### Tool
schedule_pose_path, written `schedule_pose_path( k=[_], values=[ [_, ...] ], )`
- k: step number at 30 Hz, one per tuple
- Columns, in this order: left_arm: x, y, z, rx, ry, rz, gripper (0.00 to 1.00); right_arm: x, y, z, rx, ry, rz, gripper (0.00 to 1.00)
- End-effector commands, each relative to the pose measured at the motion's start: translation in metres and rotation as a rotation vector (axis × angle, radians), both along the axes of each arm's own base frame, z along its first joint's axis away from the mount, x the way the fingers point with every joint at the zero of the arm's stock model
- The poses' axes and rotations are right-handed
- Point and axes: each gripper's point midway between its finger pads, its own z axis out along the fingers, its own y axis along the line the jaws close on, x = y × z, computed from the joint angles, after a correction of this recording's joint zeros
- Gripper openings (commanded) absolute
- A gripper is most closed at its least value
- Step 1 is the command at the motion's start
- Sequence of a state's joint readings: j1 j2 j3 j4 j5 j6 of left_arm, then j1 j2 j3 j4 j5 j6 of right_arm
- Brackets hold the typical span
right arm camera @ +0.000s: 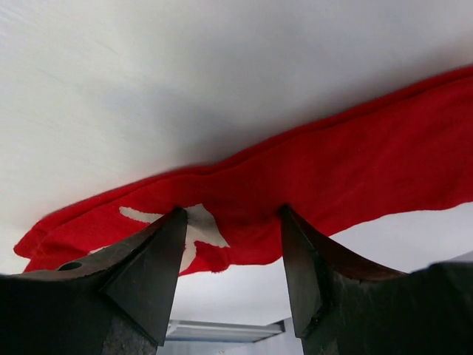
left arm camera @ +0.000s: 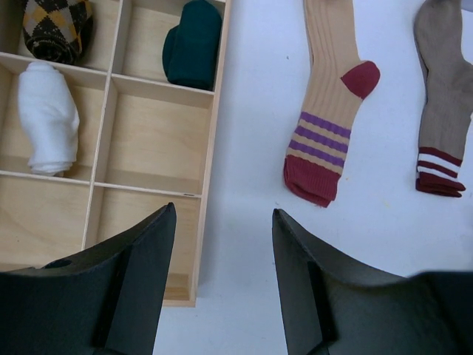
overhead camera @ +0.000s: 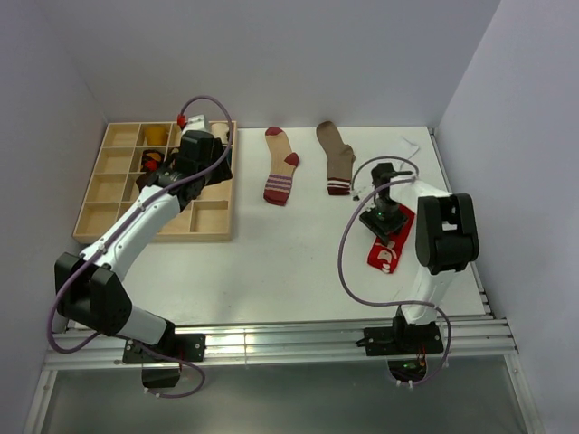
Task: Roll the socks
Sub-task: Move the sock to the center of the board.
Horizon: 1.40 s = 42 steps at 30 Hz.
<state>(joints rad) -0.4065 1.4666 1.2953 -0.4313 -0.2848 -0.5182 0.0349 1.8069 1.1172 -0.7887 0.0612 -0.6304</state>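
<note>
A red sock with white marks (overhead camera: 387,249) (right arm camera: 355,163) lies flat on the white table at the right. My right gripper (overhead camera: 384,222) (right arm camera: 233,210) points down on it, jaws open, both tips touching the fabric near a white mark. A tan sock with purple stripes and dark red toe and heel (overhead camera: 280,172) (left arm camera: 329,111) and a brown sock with white-striped cuff (overhead camera: 337,161) (left arm camera: 443,96) lie flat at the back middle. My left gripper (overhead camera: 215,165) (left arm camera: 222,210) hangs open and empty over the wooden tray's right edge.
The wooden tray (overhead camera: 90,194) (left arm camera: 148,133) with compartments stands at the left. It holds rolled socks: a white one (left arm camera: 48,115), a dark green one (left arm camera: 192,44) and an argyle one (left arm camera: 58,26). A metal rail (overhead camera: 298,339) runs along the near edge.
</note>
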Motion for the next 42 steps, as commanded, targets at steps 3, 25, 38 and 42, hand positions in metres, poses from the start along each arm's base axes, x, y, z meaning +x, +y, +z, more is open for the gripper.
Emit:
schedule_pose_path(
  k=[3,25,38,42],
  values=[
    [-0.005,-0.007,0.030,-0.047,-0.074,-0.023,0.59,0.018,0.065,-0.013,0.101,0.044,0.070,0.61],
    [-0.012,-0.035,0.012,-0.058,-0.031,-0.091,0.58,0.061,0.253,0.016,0.268,-0.088,0.375,0.62],
    [-0.014,-0.039,0.034,-0.075,-0.067,-0.108,0.59,0.048,0.248,0.086,0.381,-0.278,0.355,0.64],
    [-0.019,-0.038,0.055,-0.099,-0.111,-0.116,0.60,0.032,0.233,0.078,0.356,-0.312,0.414,0.64]
  ],
)
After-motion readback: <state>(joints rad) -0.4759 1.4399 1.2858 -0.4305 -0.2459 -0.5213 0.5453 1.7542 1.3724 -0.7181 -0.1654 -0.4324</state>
